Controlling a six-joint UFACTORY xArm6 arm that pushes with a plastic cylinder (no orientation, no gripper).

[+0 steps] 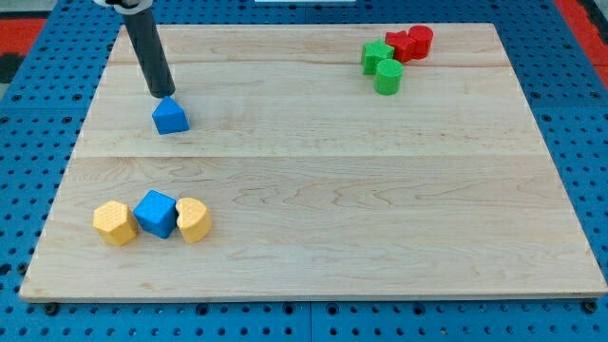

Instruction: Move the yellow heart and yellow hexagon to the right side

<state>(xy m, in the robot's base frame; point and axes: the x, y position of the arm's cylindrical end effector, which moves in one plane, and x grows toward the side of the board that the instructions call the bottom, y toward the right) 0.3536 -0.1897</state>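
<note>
Clawless, our rod holds nothing — my tip [164, 96] sits at the blue triangular block [170, 115], seemingly touching it.
On the wooden board [313, 190] we judge neither push begun: yellow hexagon [115, 223] and yellow heart [193, 219] flank the blue cube [156, 213] at the view's bottom left — next, we swing down behind them.

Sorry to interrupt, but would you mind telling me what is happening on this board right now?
The arm's rod has my tip at the top edge of a blue block near the view's top left. The yellow heart and yellow hexagon sit at the bottom left with a blue cube between them, not yet moved right. Two green blocks and two red blocks cluster at the top right.
</note>
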